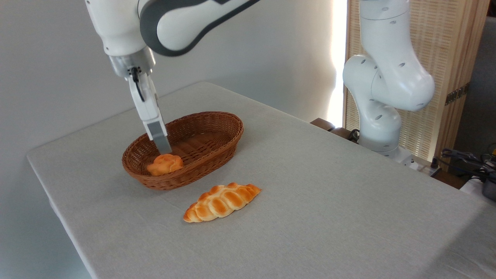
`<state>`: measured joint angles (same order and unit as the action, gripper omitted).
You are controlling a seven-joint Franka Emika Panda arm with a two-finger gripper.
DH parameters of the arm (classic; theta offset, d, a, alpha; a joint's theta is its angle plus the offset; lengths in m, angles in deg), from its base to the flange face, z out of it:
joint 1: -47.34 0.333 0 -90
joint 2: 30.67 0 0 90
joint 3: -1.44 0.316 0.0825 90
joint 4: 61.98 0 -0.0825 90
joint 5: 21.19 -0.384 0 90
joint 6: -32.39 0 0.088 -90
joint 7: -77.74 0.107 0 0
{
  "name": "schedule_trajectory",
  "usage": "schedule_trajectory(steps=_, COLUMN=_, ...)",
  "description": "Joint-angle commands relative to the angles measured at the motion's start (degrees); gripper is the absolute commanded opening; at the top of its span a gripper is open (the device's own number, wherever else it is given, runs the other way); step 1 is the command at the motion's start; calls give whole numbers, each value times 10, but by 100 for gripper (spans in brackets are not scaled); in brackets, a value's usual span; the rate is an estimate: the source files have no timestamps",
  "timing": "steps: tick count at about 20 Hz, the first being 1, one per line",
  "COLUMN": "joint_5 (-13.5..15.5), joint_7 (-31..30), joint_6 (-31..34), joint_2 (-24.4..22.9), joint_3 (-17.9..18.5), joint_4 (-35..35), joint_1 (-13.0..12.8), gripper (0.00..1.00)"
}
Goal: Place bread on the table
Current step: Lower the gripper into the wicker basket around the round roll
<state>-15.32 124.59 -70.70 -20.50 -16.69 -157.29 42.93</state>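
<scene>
The bread, a small orange-brown bun with a swirled top, lies inside the brown wicker basket at its near left end. My gripper reaches down over the basket, its tips a little above the bun. Only one finger shows, seen from the side and hiding the other, so the gap between them cannot be judged. The light grey table carries the basket.
A longer golden braided loaf lies on the table just in front of the basket. The arm's white base stands past the table's far right edge, with cables beside it.
</scene>
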Motion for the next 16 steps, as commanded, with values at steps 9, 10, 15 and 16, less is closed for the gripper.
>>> schedule_trajectory(steps=9, joint_5=2, joint_7=109, joint_6=-55, joint_2=18, joint_3=-1, joint_4=-38, joint_1=-2, gripper=100)
schedule_trajectory(steps=10, joint_5=2, joint_7=109, joint_6=-55, joint_2=20, joint_3=-1, joint_4=-38, joint_1=-2, gripper=100)
schedule_trajectory(steps=15, joint_5=1, joint_7=109, joint_6=-110, joint_2=24, joint_3=-1, joint_4=-59, joint_1=-4, gripper=100)
schedule_trajectory(steps=16, joint_5=2, joint_7=109, joint_6=-113, joint_2=25, joint_3=-1, joint_4=-61, joint_1=-4, gripper=100)
